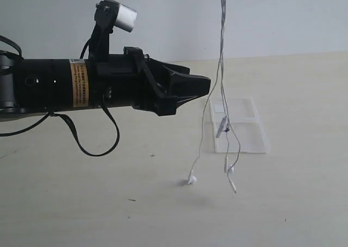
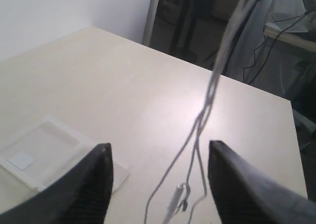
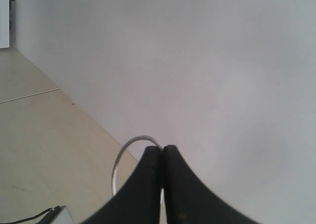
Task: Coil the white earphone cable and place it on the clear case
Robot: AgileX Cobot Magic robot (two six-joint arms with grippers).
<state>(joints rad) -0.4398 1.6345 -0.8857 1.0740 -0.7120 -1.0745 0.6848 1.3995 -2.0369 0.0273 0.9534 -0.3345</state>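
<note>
The white earphone cable point(image 1: 221, 67) hangs in doubled strands from above the exterior view. Its two earbuds point(image 1: 190, 180) reach the table in front of the clear case point(image 1: 239, 126), and the inline piece point(image 1: 222, 127) dangles over the case. My right gripper point(image 3: 163, 149) is shut on a loop of the cable point(image 3: 126, 152), out of the exterior view. My left gripper point(image 1: 206, 86) is level with the hanging strands, just left of them. It stands open point(image 2: 159, 155), and the cable point(image 2: 207, 105) hangs between and beyond its fingers without touching them. The case point(image 2: 39, 152) shows its white sticker point(image 2: 20, 160).
The left arm point(image 1: 81, 84) stretches across the left half of the exterior view, with a black lead point(image 1: 92, 143) looping below it. The light wooden table point(image 1: 109, 203) ends at a far edge point(image 2: 232, 78), with dark furniture and wires behind. A pale wall backs the table.
</note>
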